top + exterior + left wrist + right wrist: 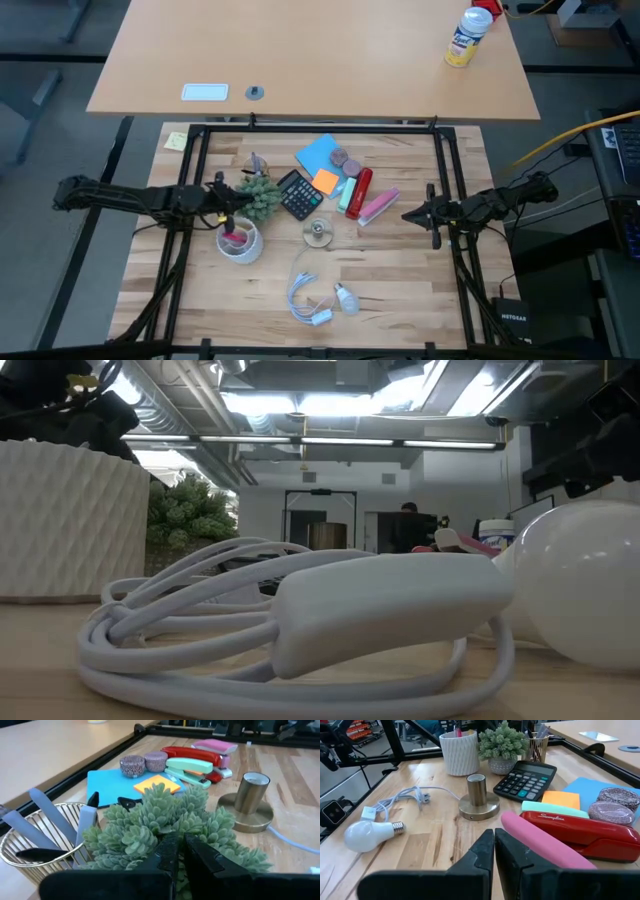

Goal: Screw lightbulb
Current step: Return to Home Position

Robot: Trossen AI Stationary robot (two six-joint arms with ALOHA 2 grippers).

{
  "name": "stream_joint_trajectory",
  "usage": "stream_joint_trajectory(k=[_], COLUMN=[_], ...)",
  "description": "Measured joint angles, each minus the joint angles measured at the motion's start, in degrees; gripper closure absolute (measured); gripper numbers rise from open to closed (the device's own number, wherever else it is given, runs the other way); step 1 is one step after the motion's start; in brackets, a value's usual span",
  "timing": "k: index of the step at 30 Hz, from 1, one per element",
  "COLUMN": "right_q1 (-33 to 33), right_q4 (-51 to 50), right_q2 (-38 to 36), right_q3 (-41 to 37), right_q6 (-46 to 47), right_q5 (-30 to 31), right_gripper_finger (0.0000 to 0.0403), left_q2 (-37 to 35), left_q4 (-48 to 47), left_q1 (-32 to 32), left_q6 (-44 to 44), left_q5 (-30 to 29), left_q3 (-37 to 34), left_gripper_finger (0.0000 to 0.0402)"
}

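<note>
Smooth matt lightbulb (366, 835), wooden table (431, 851)

The pale butcher-block table (400, 290) stood inside a black metal frame (320, 126). A smooth tan desk (330, 60) butted against its far edge, carrying a yellow-and-white canister (468, 37) near one corner. Grey floor (35, 125) showed to the side. Overhead, long strip lights (330, 402) ran among exposed ducts (185, 410). A dark doorway (322, 520) sat in the white back wall (262, 510).
</note>
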Motion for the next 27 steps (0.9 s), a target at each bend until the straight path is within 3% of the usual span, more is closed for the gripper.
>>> stream_joint_trajectory(k=[14, 27], right_q1=[0.02, 0.00], right_q4=[0.00, 0.09], right_q2=[0.00, 0.00], right_q3=[0.03, 0.03], right_q6=[0.00, -0.09], right_q5=[0.01, 0.00], right_gripper_finger=[0.0382, 0.0382], left_q2=[-13.38, -22.08], left_q4=[-1.78, 8.45], left_q1=[0.03, 0.03], left_q6=[0.02, -0.13], left_q5=[-0.10, -0.15], left_q3=[-2.85, -6.15], left_gripper_finger=[0.0380, 0.0380])
